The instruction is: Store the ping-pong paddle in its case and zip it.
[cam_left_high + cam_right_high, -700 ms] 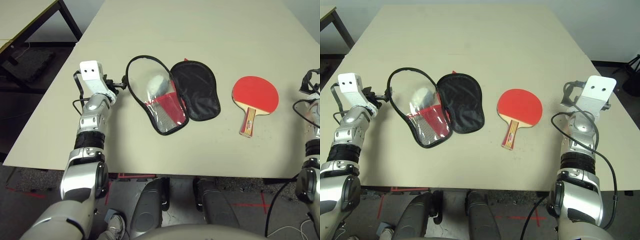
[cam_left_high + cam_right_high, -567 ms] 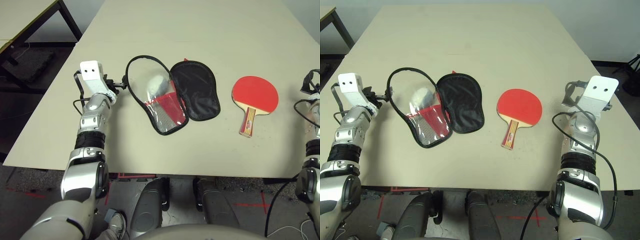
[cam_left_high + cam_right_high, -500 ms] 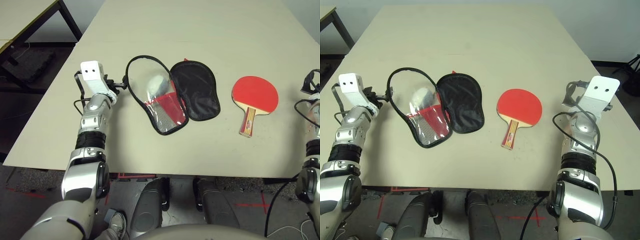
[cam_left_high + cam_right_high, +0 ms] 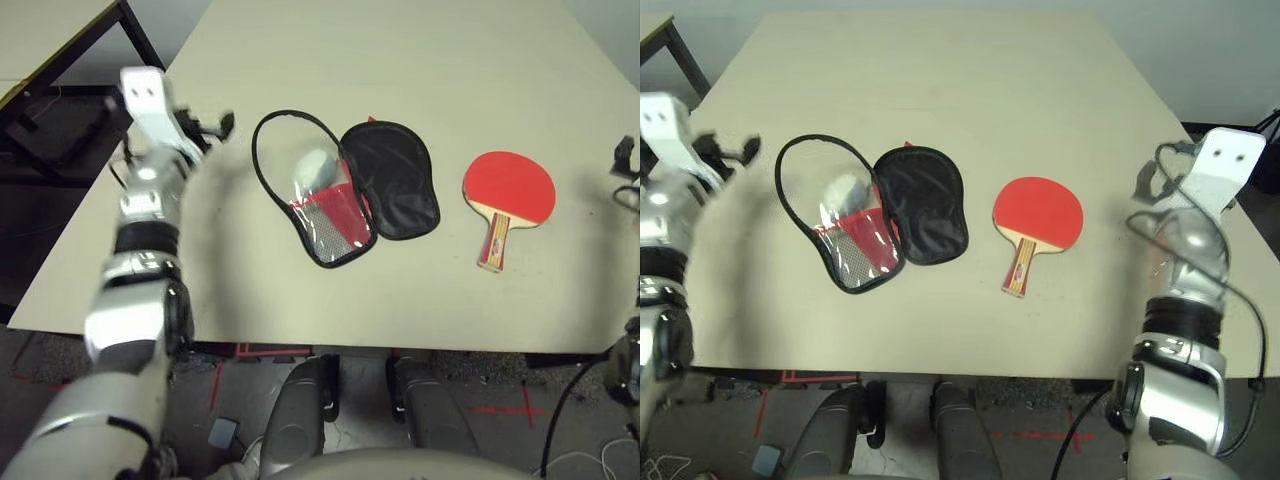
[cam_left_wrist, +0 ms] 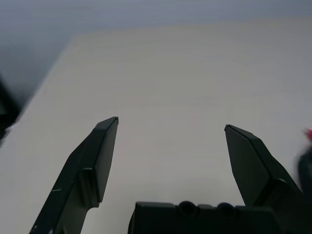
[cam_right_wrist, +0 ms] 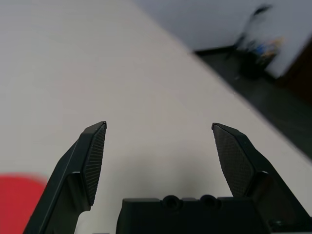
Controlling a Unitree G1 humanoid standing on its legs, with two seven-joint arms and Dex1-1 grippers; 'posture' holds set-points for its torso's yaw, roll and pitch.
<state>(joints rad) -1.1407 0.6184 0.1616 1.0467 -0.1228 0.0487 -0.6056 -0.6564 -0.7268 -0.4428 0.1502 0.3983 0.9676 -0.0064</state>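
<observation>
The ping-pong paddle lies flat on the table, red face up, with its wooden handle pointing toward me. To its left the case lies unzipped and spread wide: a black-lined half on the right, a clear-pocket half on the left. My left gripper hovers left of the case, apart from it; its fingers stand open over bare table. My right gripper is open too, raised to the right of the paddle with nothing between its fingers.
A small grey-white wad sits under the clear pocket. The tan table stretches bare behind the objects. A dark-framed table stands off to the left. The table's right edge runs close to my right arm.
Both arms have lifted and swung outward, the left arm up and back-left away from the case, the right arm up and to the right. Case and paddle have not moved.
</observation>
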